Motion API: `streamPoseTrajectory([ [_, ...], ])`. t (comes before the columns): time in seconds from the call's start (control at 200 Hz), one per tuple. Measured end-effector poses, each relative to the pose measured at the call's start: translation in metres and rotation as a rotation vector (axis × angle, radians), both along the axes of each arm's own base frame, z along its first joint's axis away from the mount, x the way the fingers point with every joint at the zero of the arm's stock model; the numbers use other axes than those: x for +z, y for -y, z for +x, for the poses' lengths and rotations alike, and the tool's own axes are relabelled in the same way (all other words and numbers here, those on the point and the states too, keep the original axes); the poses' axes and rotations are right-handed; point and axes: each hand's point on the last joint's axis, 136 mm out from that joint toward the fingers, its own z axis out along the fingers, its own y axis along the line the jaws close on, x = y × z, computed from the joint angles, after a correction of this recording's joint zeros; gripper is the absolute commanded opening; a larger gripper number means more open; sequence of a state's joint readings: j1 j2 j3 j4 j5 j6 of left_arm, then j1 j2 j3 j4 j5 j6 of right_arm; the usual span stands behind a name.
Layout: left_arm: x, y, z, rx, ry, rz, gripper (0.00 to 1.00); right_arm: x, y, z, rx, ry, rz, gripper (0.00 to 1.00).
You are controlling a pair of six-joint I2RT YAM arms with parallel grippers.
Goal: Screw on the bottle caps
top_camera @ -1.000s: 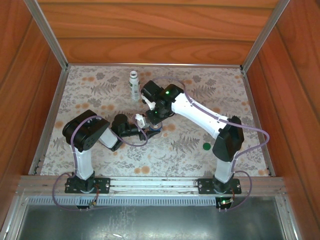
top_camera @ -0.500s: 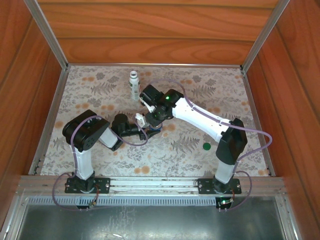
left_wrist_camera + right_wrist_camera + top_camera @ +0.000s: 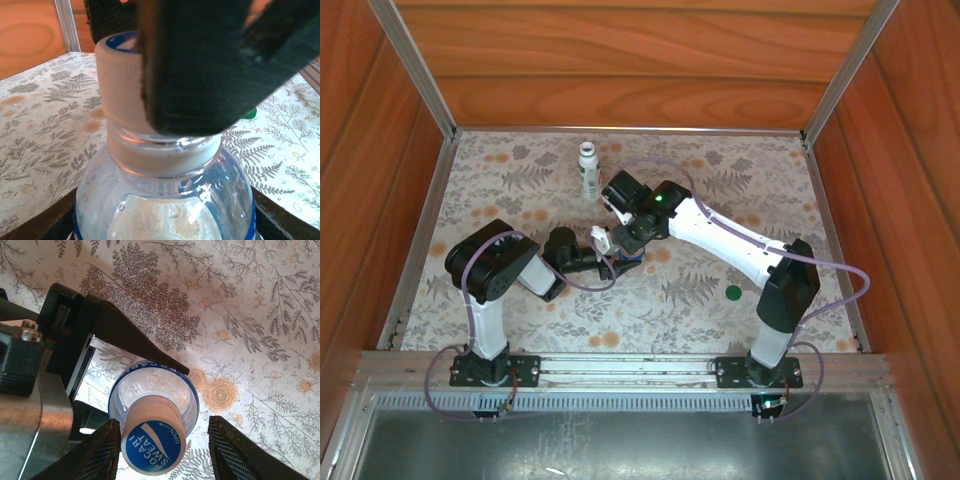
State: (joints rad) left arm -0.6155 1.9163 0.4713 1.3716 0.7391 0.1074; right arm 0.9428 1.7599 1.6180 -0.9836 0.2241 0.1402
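Left gripper [image 3: 615, 260] clamps upright clear bottle [image 3: 150, 390]; blue-topped white cap [image 3: 152, 447] on its neck sits btwn parted fingers of right gripper [image 3: 165, 452] above.

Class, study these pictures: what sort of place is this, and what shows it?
Probably a robot test cell, not a home: a left arm and a right arm bolted to a metal rail, wooden walls boxing it in, and a floral cloth as work surface.

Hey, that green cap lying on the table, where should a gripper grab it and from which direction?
Pinch the green cap across its round side wall, coming straight down from above. It lies flat and low on the table, so side-on fingers would likely scrape the surface first.
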Motion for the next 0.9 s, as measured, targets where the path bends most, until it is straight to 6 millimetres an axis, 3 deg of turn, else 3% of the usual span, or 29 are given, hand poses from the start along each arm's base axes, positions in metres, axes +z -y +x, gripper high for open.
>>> streamPoseTrajectory([
  [0.165, 0.0, 0.0, 0.0, 0.0, 0.0, 0.001, 0.62, 0.004, 0.003, -0.01, 0.01, -0.008, 0.051, 0.59],
  [0.54, 0.0, 0.0, -0.001, -0.004, -0.001, 0.005, 0.62, 0.034, 0.01, -0.036, -0.01, 0.026, 0.314, 0.63],
  [0.899, 0.0, -0.002, -0.006, -0.023, -0.021, 0.043, 0.63, 0.035, 0.026, -0.024, -0.228, 0.045, 0.554, 0.6],
])
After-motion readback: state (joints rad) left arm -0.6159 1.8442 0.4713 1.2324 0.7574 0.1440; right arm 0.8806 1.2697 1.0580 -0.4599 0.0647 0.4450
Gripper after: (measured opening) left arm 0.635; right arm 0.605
